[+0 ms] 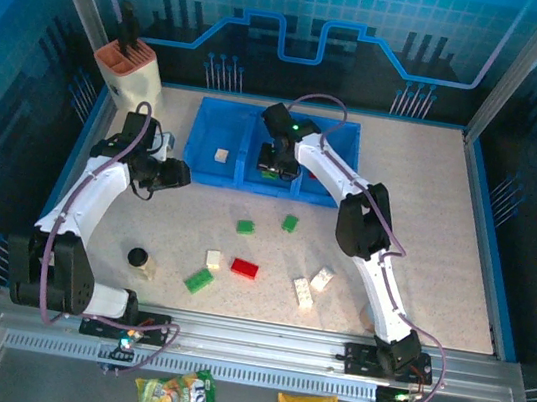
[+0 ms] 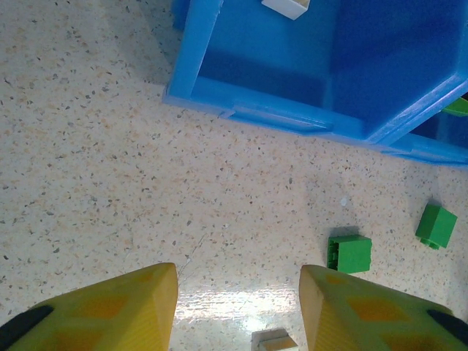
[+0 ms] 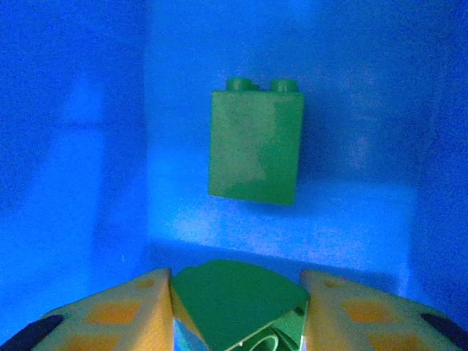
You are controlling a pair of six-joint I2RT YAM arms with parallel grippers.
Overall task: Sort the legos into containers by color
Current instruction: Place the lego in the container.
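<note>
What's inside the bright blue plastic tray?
A cream plastic brick in the left compartment, a green plastic brick in the middle one. The right arm covers the rest.

Green lego (image 3: 235,301) between pincer (image 3: 235,284) tips

The tray (image 1: 210,174) is presenting as smooth, glossy blue moulded plastic. The worktop (image 1: 445,238) around the tray is showing a speckled, stone-like finish, mostly matt, and is reflecting a soft glare on the near side of the tray. Inside the tray, the lying green brick (image 3: 254,146) is showing smooth, shiny plastic, as is the held green brick (image 3: 234,303) in the right end effector (image 3: 235,278). The left end effector (image 2: 238,269) is showing matt yellow plastic on its fingers (image 2: 110,311). The rail (image 1: 255,361), nearer than the tray, is showing brushed bare metal.
</note>
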